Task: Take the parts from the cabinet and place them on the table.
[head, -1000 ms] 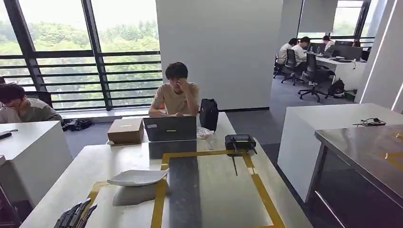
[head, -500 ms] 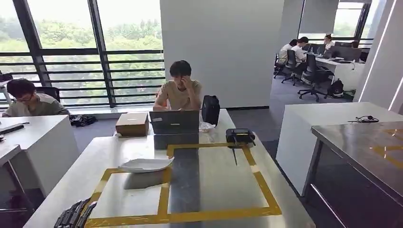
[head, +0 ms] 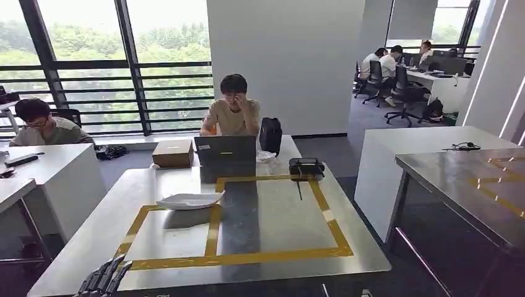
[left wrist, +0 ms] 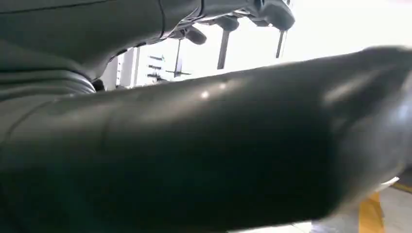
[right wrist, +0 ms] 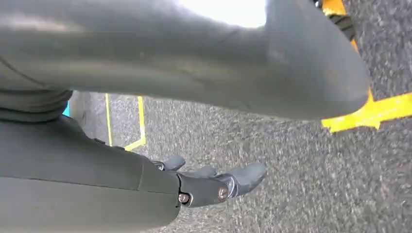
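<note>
The left robot hand [head: 102, 279] is cut off at the bottom edge of the head view, its dark fingers [head: 115, 275] apart and holding nothing, over the near left corner of the steel surface [head: 272, 216]. Its wrist view is mostly blocked by a blurred grey thumb [left wrist: 204, 155]. The right robot hand [right wrist: 214, 184] hangs over grey carpet [right wrist: 301, 170], fingers loosely apart, empty. A white dish [head: 189, 200] lies on the yellow tape outline [head: 213, 229], well apart from the left robot hand. A person [head: 233, 114] sits behind a laptop [head: 225, 150].
</note>
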